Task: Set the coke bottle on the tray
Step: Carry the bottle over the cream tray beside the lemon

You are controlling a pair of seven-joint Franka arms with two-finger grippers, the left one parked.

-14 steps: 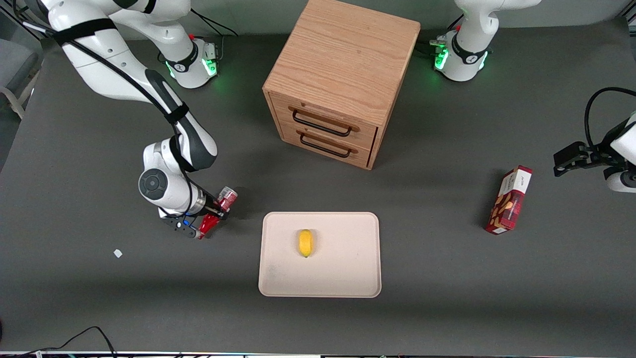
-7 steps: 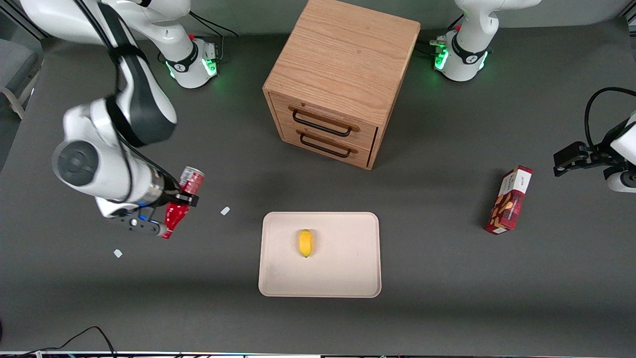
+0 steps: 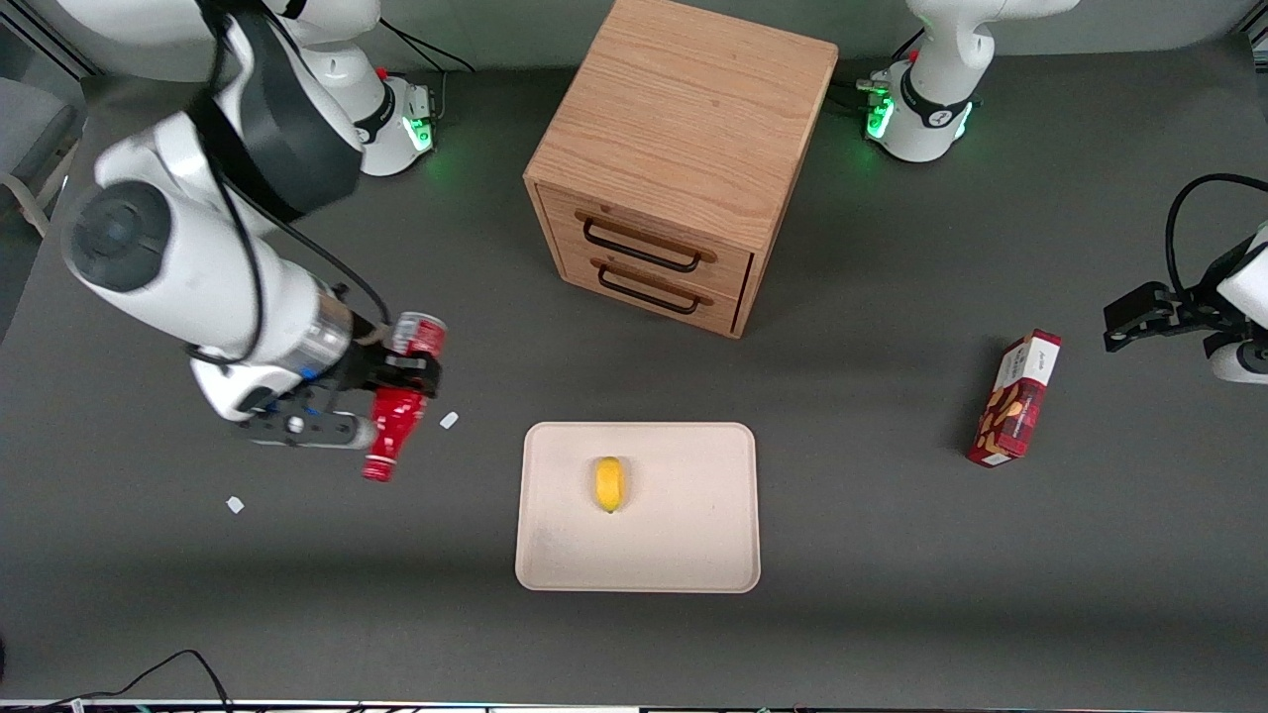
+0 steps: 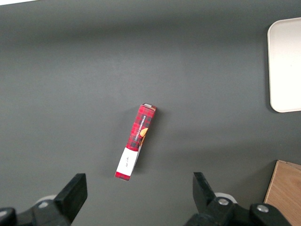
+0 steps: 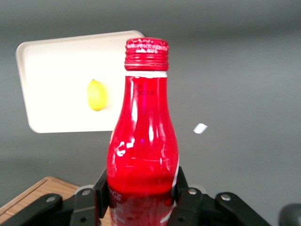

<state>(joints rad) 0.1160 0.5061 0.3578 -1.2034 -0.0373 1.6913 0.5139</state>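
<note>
Bottle (image 3: 398,411) held off the table in the gripper (image 3: 381,381), fingers clamped on its body, cap pointing toward front cam, base end farther. It's near the tray (image 3: 684,535) but not over it, on the working arm's side. Lemon (image 3: 608,483) lies on tray. Small white scrap (image 3: 449,420) on table just beside bottle. Cabinet (image 3: 684,158) farther from cam than tray; snack box (image 3: 1017,398) toward parked arm's end.

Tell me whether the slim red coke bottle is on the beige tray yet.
Not yet. The slim red coke bottle hangs clamped in the gripper above the table, beside the beige rectangular tray.
</note>
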